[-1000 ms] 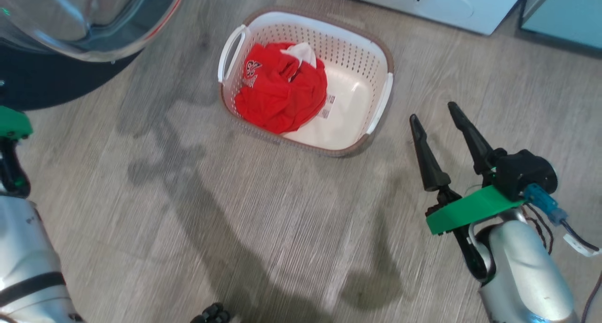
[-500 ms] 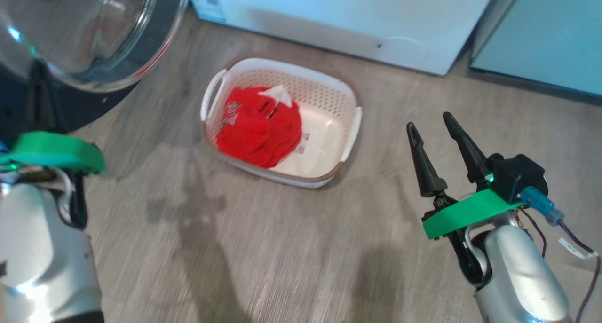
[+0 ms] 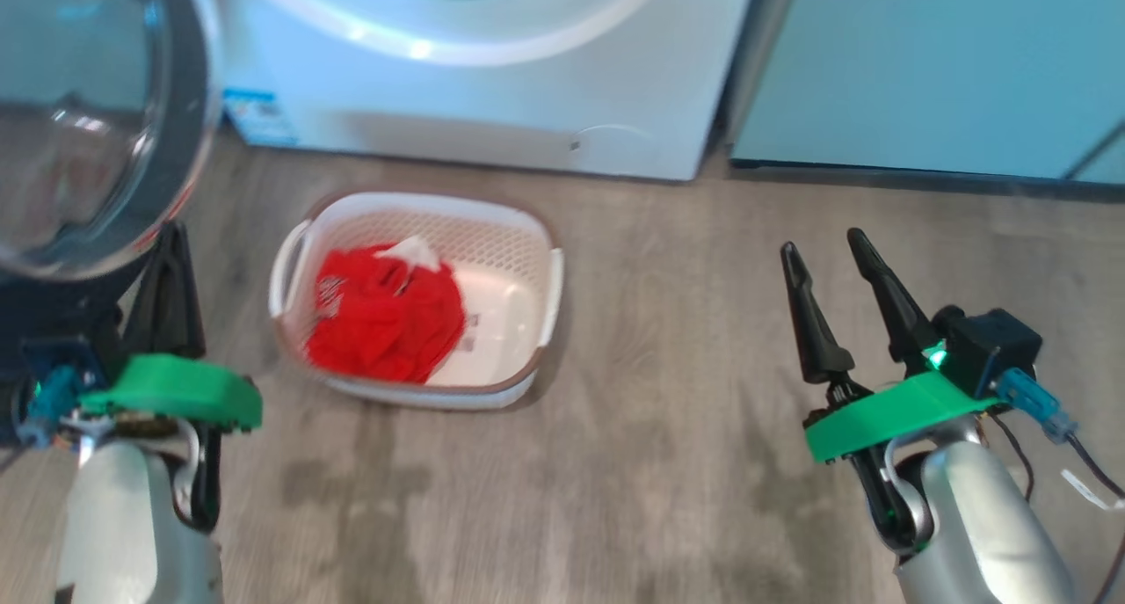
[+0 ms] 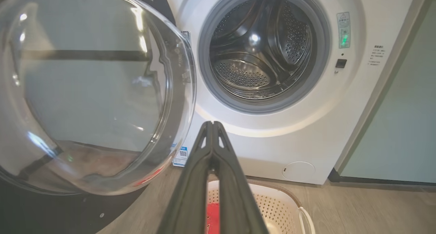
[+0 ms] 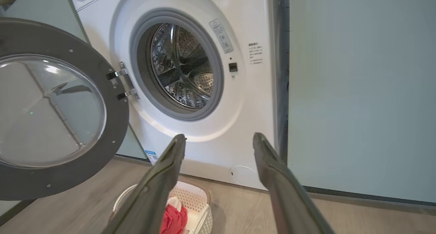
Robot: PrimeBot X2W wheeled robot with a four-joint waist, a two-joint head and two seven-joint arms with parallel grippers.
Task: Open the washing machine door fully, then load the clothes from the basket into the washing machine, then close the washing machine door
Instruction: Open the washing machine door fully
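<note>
The washing machine (image 3: 492,103) stands at the back with its steel drum (image 4: 262,50) in plain sight. Its door (image 3: 79,147) hangs swung open to the left, glass bowl facing me. On the floor in front sits the basket (image 3: 518,235), holding red clothes (image 3: 387,318) and a small white cloth (image 3: 413,251). My left gripper (image 3: 174,235) is shut and empty, just left of the basket and below the door. Well to the basket's right, my right gripper (image 3: 823,245) is open and empty. The right wrist view has the open gripper (image 5: 219,137) facing the machine, above the basket (image 5: 194,196).
A pale teal cabinet (image 3: 923,68) adjoins the machine on the right. Grey wood floor (image 3: 668,367) stretches between the basket and my right arm. The door's black rim (image 5: 112,131) juts out over the floor on the left.
The head camera has tilted up, so the machine front fills the top and the basket sits lower left. My left arm has moved further into view, still shut. The right gripper stays open.
</note>
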